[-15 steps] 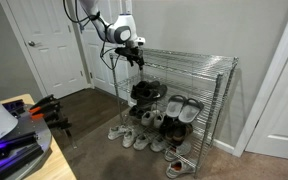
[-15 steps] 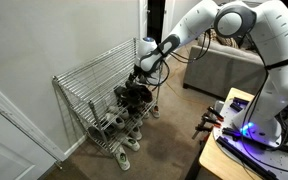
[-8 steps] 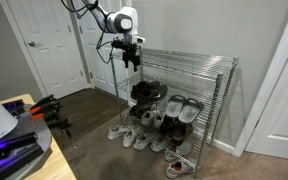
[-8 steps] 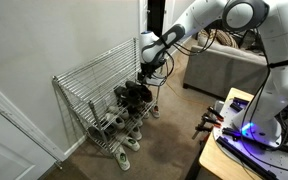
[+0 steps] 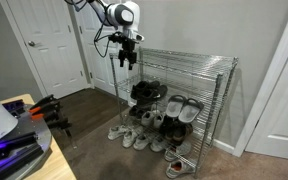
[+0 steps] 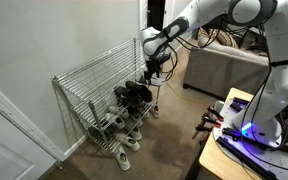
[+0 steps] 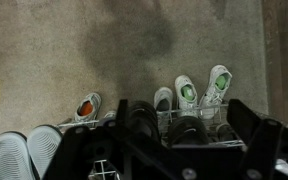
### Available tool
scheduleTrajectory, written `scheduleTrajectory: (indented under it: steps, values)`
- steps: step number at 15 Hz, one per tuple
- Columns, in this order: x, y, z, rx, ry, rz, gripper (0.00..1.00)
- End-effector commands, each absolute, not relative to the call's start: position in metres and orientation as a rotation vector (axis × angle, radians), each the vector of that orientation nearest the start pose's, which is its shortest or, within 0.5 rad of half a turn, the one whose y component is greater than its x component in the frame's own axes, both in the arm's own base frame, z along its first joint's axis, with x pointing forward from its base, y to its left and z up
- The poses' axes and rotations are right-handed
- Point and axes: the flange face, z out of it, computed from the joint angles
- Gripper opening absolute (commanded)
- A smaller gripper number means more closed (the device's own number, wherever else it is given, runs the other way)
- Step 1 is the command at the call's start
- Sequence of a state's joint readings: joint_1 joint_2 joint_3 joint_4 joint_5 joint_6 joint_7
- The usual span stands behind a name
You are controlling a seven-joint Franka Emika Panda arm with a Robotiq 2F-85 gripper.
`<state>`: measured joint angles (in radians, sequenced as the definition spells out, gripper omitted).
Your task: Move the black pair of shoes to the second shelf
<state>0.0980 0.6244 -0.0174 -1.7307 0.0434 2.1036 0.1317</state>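
- The robot arm's dark two-fingered claw [image 5: 127, 62] hovers in front of the three-tier chrome wire rack [image 5: 216, 75], at its end nearest the white panelled door [image 5: 56, 45].
- In the wrist view the claw's fingers [image 7: 252, 135] stand wide apart at the lower edge with nothing between them. The claw carries nothing.
- The black pair of shoes, two glossy low-cut all-black shoes [image 5: 145, 92], sits together on the second shelf, the rack's middle silver wire grid [image 5: 206, 108]. It rests at the end nearest the claw.
- Both exterior views show the shoes close together on the wire and apart from the claw. I judge the placement done, with the arm drawn back to keep clear of the top tier's wires.
- They occupy the bare end of that tier, probably because the grey slides fill the space further along the rack.
- The white and grey sneakers [image 5: 134, 135] lie lower down at the foot of the rack. They are well apart from the claw and play no part here.
- I cannot tell whether the pair sits fully back from the shelf's front rim.
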Motion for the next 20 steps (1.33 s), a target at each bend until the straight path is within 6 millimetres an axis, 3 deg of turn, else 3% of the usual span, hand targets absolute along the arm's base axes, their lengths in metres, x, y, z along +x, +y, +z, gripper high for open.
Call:
scheduleTrajectory:
  steps: [1,5,9,12,14,15,20]
  values:
    - [0.619,0.052,0.225,-3.105,0.104,0.386,1.00]
    - [0.610,0.052,0.230,-3.089,0.124,0.304,1.00]
    - [0.609,0.056,0.240,-3.069,0.127,0.055,1.00]
    - [0.604,0.059,0.242,-3.057,0.132,-0.034,1.00]
    - [0.600,0.059,0.243,-3.050,0.145,-0.053,1.00]
    - [0.614,0.062,0.235,-3.079,0.137,-0.017,1.00]
    - [0.609,0.063,0.237,-3.076,0.139,-0.028,1.00]
